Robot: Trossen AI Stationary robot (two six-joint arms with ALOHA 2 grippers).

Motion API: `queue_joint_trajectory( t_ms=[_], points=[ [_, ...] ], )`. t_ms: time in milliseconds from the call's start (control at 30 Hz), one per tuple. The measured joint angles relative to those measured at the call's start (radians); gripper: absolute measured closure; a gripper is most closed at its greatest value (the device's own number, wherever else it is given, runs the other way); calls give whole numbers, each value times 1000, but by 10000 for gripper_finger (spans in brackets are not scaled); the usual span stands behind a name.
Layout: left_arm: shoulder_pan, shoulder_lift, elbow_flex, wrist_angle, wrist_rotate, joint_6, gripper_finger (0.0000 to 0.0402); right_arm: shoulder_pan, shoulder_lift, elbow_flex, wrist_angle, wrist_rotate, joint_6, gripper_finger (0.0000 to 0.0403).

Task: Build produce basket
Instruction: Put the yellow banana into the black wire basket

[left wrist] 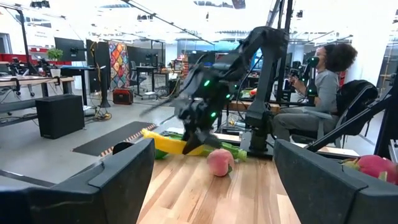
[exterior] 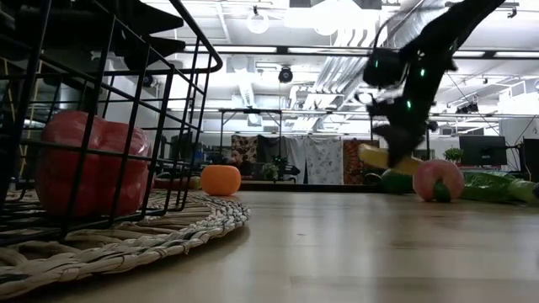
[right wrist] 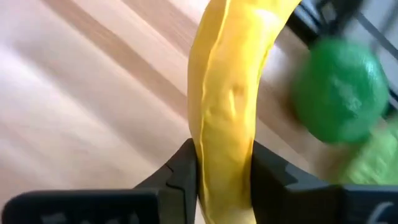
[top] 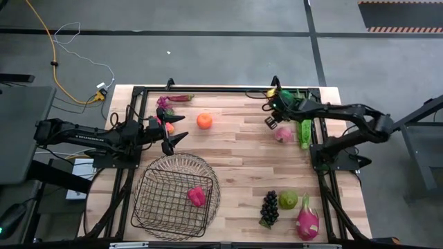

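Item: my right gripper, at the table's one-o'clock corner, is pinching the yellow banana, both fingers pressing its sides; green bell pepper just beside it, peach near. Item: my left gripper is hanging wide apart, holding nothing, at ten o'clock. Item: basket sitting at seven o'clock, one red piece inside; bare planks are lying between at centre. Legible writing: none I can make out.

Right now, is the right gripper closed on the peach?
No, the right gripper has its fingers pressed on both sides of the yellow banana; the peach lies free beside it.
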Motion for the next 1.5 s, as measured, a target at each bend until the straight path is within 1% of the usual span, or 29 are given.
queue_joint_trajectory(
  t_ms=[100,167,267,367,467,533,667,867,1067,1200,1300,1400,1500],
  points=[
    [0,0,0,0,0,0,85,80,-56,0,88,-40,10,309],
    [0,0,0,0,0,-1,85,139,-81,-14,195,-45,28,315],
    [0,0,0,0,0,-2,85,234,-91,-81,450,-47,38,321],
    [-1,0,0,0,0,-23,85,313,-82,-154,733,-78,14,321],
    [-1,0,0,6,0,-52,85,373,-75,-195,934,-91,-31,318],
    [-1,0,0,25,-1,-72,85,401,-76,-198,1020,-98,-81,318],
    [0,0,3,45,2,-131,85,425,-75,-157,1054,-144,-164,317],
    [-1,12,10,35,10,-132,85,458,-75,-137,1072,-163,-244,317],
    [0,43,11,47,-2,-125,85,458,-75,-137,1073,-162,-234,316],
    [0,60,11,58,-29,-116,85,458,-75,-137,1073,-162,-234,316],
    [0,77,11,100,-32,-121,85,458,-68,-137,1069,-163,-206,316],
    [0,115,25,123,-34,-132,85,460,-34,-136,1089,-163,-184,316],
    [0,179,62,123,-33,-132,85,461,30,-106,1090,-164,-181,316]
  ],
)
